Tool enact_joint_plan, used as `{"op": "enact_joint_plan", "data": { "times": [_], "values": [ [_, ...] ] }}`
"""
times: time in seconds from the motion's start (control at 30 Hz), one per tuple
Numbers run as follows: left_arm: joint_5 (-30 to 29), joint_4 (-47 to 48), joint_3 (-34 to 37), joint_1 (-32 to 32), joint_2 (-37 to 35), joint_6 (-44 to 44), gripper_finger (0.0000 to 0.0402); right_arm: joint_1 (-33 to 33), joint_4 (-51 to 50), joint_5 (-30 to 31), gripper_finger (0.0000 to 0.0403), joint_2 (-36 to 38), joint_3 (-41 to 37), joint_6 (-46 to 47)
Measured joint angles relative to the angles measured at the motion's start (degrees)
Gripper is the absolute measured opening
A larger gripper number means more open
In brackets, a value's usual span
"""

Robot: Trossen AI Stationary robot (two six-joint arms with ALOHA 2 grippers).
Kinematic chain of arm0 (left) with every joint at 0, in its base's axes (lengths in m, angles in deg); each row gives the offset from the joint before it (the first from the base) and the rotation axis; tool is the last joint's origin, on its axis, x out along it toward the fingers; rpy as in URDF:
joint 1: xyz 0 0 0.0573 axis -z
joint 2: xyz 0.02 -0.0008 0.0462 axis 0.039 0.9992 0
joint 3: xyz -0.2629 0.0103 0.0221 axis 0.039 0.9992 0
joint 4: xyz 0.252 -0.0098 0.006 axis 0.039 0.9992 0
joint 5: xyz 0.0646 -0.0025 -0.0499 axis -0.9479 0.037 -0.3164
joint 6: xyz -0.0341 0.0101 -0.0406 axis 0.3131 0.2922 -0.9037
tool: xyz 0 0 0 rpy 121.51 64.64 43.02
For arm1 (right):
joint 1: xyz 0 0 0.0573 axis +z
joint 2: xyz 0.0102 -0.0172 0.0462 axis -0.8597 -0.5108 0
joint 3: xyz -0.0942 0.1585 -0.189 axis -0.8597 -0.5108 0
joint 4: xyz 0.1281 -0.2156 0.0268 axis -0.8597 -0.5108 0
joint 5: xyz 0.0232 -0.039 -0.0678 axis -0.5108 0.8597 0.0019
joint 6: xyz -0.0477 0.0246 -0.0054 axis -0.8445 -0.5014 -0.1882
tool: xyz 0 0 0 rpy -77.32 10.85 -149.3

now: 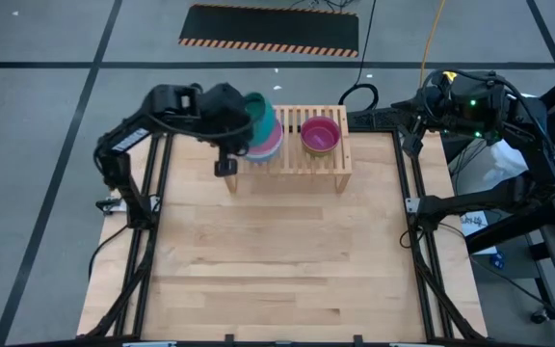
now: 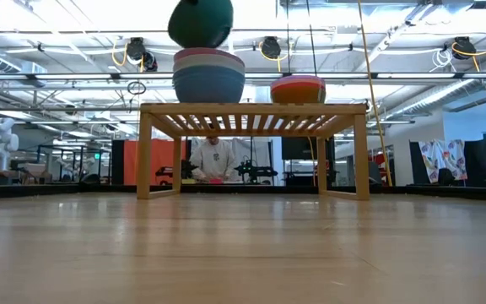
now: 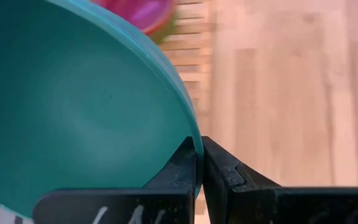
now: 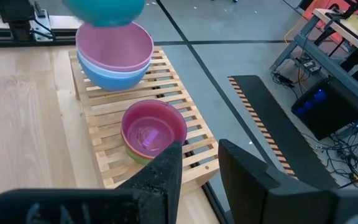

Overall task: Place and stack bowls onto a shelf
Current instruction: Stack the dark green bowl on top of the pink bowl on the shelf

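writing: none readable in any view.
table (image 1: 277, 270): light wood, near half bare; the shelf stands at its far edge, around the middle.
shelf (image 1: 295, 154): low slatted light-wood rack on side legs, long side along the table's far edge.
left stack (image 4: 114, 59): on the shelf's left end, a pink bowl (image 4: 114, 46) nested in a blue bowl (image 4: 114, 78); the low view shows a pale rim between them. Pink bowl holds nothing.
right stack (image 1: 320, 135): on the shelf's right part, a purple-pink bowl (image 4: 153, 129) on top, a green rim just under it in the right wrist view; the low view shows red and yellow bands there (image 2: 298, 89). Top bowl holds nothing.
teal bowl (image 2: 201, 21): in the air just above the left stack, tilted, not touching it. Nothing in it.
left gripper (image 3: 199, 165): over the shelf's left end, fingers pinched tight on the teal bowl's rim, one finger inside, one outside.
right gripper (image 4: 199, 163): fingers partly open, gripping nothing; arm parked off the table's far right corner, well apart from the shelf.
background: a person (image 2: 213, 160) seen under the shelf in the low view, far off in the room.
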Motion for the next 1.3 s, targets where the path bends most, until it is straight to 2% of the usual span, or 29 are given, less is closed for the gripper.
{"op": "enact_joint_plan", "data": {
  "times": [0.13,0.53,0.7,0.87,1.1,1.3],
  "values": [
    [-0.8,0.0,0.0,-0.5,-2.6,-3.2,0.001,0.0,0.0,0.0,0.01,0.0,0.0,0.0],
    [1.7,0.0,0.0,-2.4,-7.3,-12.9,0.001,0.0,0.0,0.0,0.01,0.0,0.0,0.0],
    [9.8,-0.1,0.2,-3.8,-7.3,-15.5,0.001,0.0,0.0,0.0,0.01,0.0,0.0,0.9],
    [16.0,-0.1,1.9,-3.9,-7.6,-21.9,0.001,0.0,0.0,0.0,0.01,0.0,0.0,0.9],
    [26.0,-0.1,6.7,1.5,-7.7,-28.4,0.001,0.0,0.0,0.0,0.01,0.0,0.0,0.7],
    [26.8,-0.1,13.5,9.8,-7.9,-33.7,0.001,0.0,0.0,0.0,0.01,0.0,0.0,-1.2]
  ]
}}
